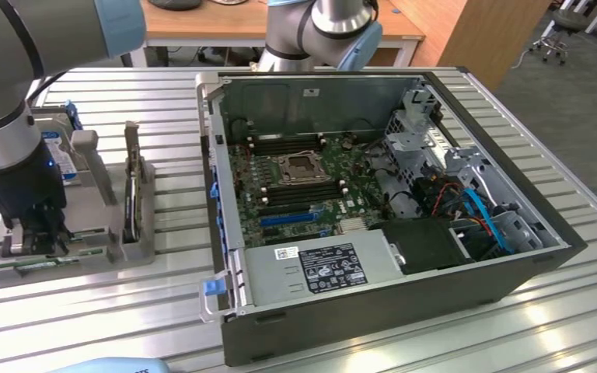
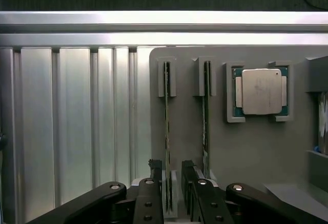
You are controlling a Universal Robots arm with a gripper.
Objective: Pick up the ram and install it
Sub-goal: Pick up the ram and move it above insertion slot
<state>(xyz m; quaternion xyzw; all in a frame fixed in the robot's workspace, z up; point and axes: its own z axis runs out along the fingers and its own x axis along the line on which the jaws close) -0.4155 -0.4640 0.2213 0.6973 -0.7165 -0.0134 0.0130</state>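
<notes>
Arm (image 1: 8, 116) pointing down; gripper (image 2: 171, 166) fingers (image 2: 155, 171) spread apart.

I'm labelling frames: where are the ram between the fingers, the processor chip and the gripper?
ram (image 2: 167, 121), wrist view, its thin edge.
processor chip (image 2: 261, 92), wrist view, silver lid's centre.
gripper (image 2: 171, 164), wrist view, midway between fingertips.

On the counter (image 1: 91, 326), toward the exterior view's left: holder (image 2: 256, 152). Just beside the holder, to the exterior view's right: open computer case (image 1: 382, 311). In two neighbouring holder slots, on edge and parallel: ram (image 2: 167, 121) and second stick (image 2: 206, 111). In a holder pocket beyond the second stick: processor (image 2: 260, 92). Upright in the holder, past the processor: hard drive (image 1: 60, 159). Above the holder: tool (image 2: 171, 165), one finger either side of the ram.
</notes>
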